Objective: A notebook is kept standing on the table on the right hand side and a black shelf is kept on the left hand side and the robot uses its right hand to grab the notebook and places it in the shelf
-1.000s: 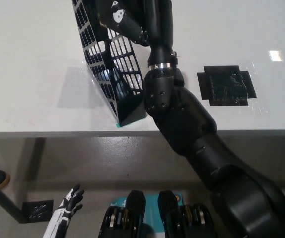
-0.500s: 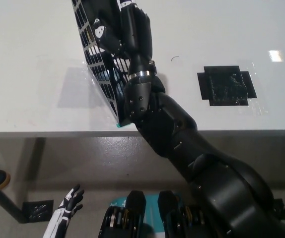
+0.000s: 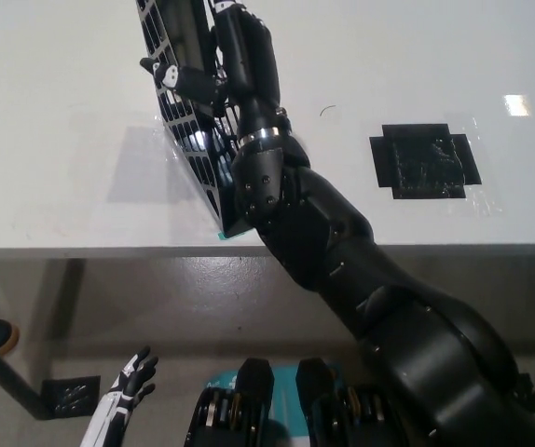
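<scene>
The right hand (image 3: 202,70) is reaching into the black shelf (image 3: 179,121), which is standing upright on the bench (image 3: 62,112) close to its near edge. The notebook is not clearly showing: black hand, black forearm and black mesh are blending together at the top of the shelf, so I cannot tell whether the fingers are closed around the notebook, are letting it go, or are empty. Where the notebook is lying is equally unclear; by my judgement it is either inside the shelf or hidden behind the hand.

The main risk is the shelf itself. The forearm is crossing the shelf's open side, seemingly very near or against the mesh wall, and any sideways push could be tipping or sliding the shelf toward the bench edge just beside its near corner. A notebook released at a tilt could also be catching on the shelf wall and leaning out. The black tape patch (image 3: 424,160) is lying well to the right of the shelf. The left hand (image 3: 130,377) is hanging idle, fingers apart, well below the shelf.
</scene>
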Controlling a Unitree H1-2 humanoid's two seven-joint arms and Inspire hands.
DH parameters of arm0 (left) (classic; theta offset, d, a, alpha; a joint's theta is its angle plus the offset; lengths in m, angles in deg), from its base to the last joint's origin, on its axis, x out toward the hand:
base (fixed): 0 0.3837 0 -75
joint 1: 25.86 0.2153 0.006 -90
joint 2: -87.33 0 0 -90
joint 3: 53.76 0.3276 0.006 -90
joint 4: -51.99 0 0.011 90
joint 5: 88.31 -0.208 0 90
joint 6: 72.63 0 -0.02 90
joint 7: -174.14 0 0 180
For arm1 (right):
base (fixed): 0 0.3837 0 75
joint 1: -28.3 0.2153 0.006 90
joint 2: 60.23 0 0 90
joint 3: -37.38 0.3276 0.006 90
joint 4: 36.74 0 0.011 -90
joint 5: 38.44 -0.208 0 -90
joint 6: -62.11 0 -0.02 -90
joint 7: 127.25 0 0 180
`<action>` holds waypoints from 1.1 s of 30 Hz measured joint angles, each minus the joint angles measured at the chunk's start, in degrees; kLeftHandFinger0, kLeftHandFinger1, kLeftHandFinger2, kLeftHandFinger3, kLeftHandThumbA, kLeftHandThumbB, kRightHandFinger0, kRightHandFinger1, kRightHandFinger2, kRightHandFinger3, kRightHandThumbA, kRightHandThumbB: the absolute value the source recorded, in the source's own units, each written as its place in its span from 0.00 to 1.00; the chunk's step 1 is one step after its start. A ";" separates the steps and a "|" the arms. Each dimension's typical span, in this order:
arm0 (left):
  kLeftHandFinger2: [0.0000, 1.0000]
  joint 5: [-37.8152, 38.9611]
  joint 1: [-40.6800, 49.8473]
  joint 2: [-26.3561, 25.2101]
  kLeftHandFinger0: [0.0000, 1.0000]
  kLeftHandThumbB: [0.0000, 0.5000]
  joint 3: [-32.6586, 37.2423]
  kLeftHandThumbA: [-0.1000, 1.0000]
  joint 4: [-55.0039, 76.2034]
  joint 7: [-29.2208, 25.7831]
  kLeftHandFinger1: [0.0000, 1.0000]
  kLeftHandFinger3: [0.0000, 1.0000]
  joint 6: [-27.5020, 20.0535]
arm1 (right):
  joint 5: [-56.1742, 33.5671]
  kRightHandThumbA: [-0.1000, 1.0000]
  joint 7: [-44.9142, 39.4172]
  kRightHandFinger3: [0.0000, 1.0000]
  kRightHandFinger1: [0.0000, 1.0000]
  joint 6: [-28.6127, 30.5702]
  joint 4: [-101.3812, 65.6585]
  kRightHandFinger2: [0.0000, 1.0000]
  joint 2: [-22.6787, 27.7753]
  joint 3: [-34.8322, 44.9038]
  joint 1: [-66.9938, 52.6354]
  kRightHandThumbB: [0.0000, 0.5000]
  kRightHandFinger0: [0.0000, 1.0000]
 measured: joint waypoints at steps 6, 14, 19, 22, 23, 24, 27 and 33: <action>1.00 0.02 0.06 -0.01 1.00 0.24 0.01 1.00 0.21 0.04 1.00 1.00 0.08 | 0.13 1.00 -0.02 1.00 1.00 0.00 -1.63 1.00 0.72 -0.20 0.00 0.73 1.00; 1.00 -0.17 0.36 -0.09 1.00 0.27 0.11 1.00 -0.26 0.05 1.00 1.00 -0.34 | 0.36 1.00 -1.21 1.00 1.00 -0.08 -12.34 1.00 3.81 -0.54 -0.06 0.75 1.00; 1.00 -0.06 0.72 -0.06 1.00 0.22 -0.01 1.00 -0.40 0.07 1.00 1.00 -0.34 | 0.35 1.00 -3.99 1.00 1.00 -1.29 -24.28 1.00 6.95 -0.46 -1.68 0.71 1.00; 1.00 -0.07 0.72 -0.02 1.00 0.24 -0.03 1.00 -0.40 0.06 1.00 1.00 -0.30 | 0.31 1.00 -5.19 1.00 1.00 -2.20 -29.90 1.00 8.41 -0.18 -3.12 0.75 1.00; 1.00 -0.08 0.72 0.00 1.00 0.24 -0.02 1.00 -0.41 0.06 1.00 1.00 -0.29 | 0.31 1.00 -5.45 1.00 1.00 -2.53 -31.36 1.00 8.72 -0.08 -3.45 0.74 1.00; 1.00 -0.08 0.73 0.02 1.00 0.22 -0.03 1.00 -0.42 0.06 1.00 1.00 -0.28 | 0.30 1.00 -5.86 1.00 1.00 -2.89 -32.99 1.00 9.19 0.08 -3.98 0.74 1.00; 1.00 -0.08 0.74 0.07 1.00 0.26 -0.03 1.00 -0.52 0.06 1.00 1.00 -0.28 | 0.23 1.00 -7.38 1.00 1.00 -4.23 -39.30 1.00 11.22 0.77 -5.61 0.80 1.00; 1.00 -0.09 0.78 0.14 1.00 0.27 -0.02 1.00 -0.67 0.06 1.00 1.00 -0.25 | 0.16 1.00 -10.18 1.00 1.00 -7.13 -52.65 1.00 14.92 2.41 -8.16 0.86 1.00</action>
